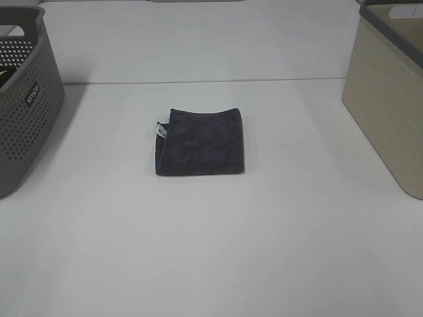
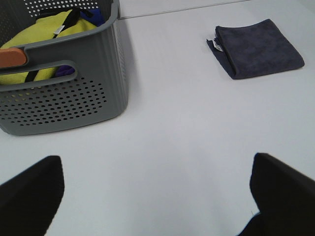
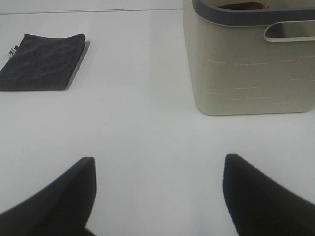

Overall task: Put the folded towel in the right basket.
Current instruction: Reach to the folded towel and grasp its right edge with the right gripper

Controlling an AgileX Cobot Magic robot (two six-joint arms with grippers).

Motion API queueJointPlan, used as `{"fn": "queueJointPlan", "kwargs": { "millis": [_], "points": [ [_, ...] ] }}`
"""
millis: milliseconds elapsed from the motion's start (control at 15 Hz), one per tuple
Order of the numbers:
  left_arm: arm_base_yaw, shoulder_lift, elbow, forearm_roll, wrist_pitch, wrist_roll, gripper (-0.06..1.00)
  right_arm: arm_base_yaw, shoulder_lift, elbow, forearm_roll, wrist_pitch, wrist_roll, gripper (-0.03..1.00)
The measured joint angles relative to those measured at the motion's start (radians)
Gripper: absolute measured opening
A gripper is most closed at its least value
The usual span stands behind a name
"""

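The white table [image 1: 211,264] gives wide open surface around its middle, and a thin seam [image 1: 198,81] crosses it behind the towel. Two baskets stand at the sides, both cut by the frame edges. They are the beige right basket [image 1: 390,105] and a grey perforated basket [image 1: 26,112] on the left holding yellow cloth [image 2: 44,34]. One folded dark grey towel [image 1: 200,142] lies flat midway between them, well apart from both, with open tabletop running to each. The left gripper [image 2: 156,164] and right gripper [image 3: 158,162] hover with fingers spread wide, grasping nothing.
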Motion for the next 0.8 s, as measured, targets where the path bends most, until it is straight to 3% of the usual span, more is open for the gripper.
{"fn": "queueJointPlan", "kwargs": {
  "millis": [800],
  "points": [
    [0.0,0.0,0.0,0.0,0.0,0.0,0.98,0.0,0.0,0.0,0.0,0.0,0.0,0.69]
  ]
}}
